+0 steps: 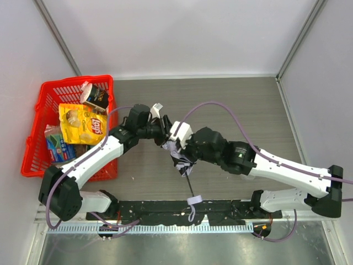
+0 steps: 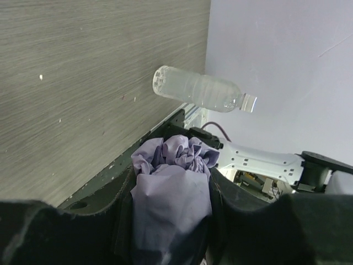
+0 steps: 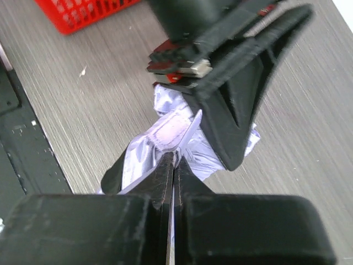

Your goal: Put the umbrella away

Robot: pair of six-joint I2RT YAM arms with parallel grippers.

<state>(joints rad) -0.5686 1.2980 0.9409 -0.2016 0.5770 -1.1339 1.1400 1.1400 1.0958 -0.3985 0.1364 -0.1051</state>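
The umbrella (image 1: 182, 162) hangs between both arms over the middle of the table, its lavender canopy bunched up. Its thin black shaft (image 1: 189, 186) runs down to the handle and strap (image 1: 194, 201) by the near rail. My left gripper (image 1: 169, 141) is shut on the bundled canopy. In the left wrist view the crumpled fabric (image 2: 171, 182) fills the gap between the black fingers (image 2: 118, 212). My right gripper (image 3: 175, 160) is shut on a thin flat tab of the umbrella's fabric (image 3: 171, 131), and the left gripper's finger (image 3: 237, 105) sits just beyond it.
A red basket (image 1: 71, 83) stands at the far left, holding a yellow chips bag (image 1: 83, 122), a dark carton (image 1: 96, 98) and a blue packet (image 1: 57, 144). A clear plastic bottle (image 2: 201, 95) shows in the left wrist view. A black rail (image 1: 165, 210) lines the near edge.
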